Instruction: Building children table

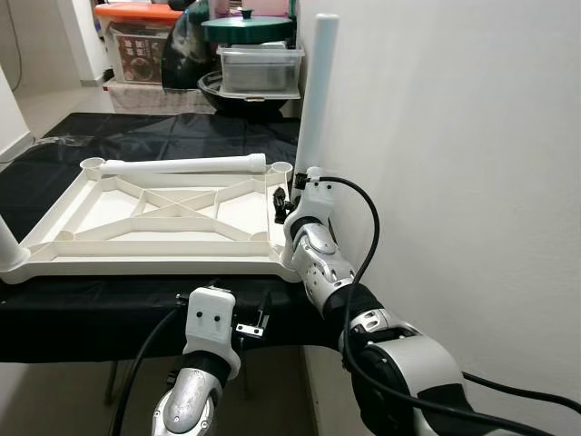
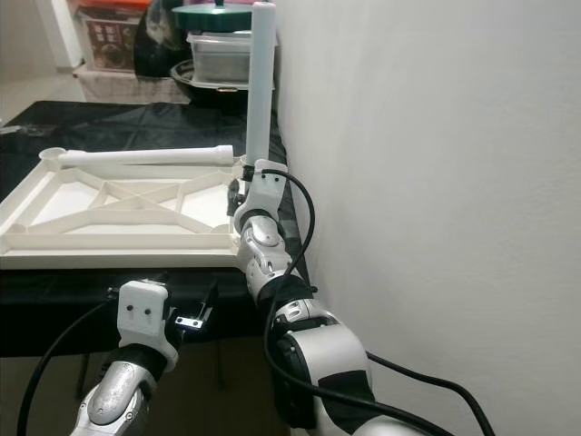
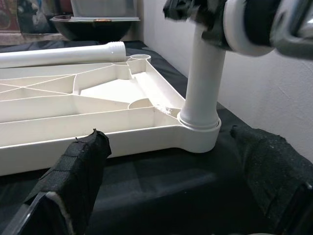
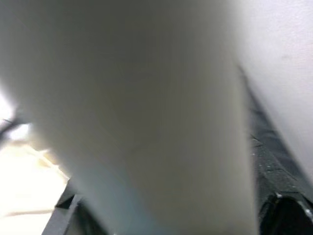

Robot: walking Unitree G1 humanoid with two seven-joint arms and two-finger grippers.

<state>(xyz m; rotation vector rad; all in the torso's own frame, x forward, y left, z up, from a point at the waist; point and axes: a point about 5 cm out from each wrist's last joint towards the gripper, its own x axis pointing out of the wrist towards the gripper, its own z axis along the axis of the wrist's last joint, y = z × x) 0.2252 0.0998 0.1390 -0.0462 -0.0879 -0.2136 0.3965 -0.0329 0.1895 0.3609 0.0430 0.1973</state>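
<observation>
Two arms are working around the upturned white tabletop [image 1: 163,218], which is lying on a black cloth [image 1: 136,136]. The right arm is reaching up along the wall, its right gripper [image 1: 295,195] open around an upright white leg [image 1: 318,100] that's sitting in the tabletop's near corner socket [image 3: 198,132]. The left gripper [image 1: 259,318] is hanging just below the tabletop's near edge, fingers [image 3: 78,171] spread wide with nothing between them. A loose leg [image 1: 182,164] is lying flat across the tabletop's far side.
</observation>
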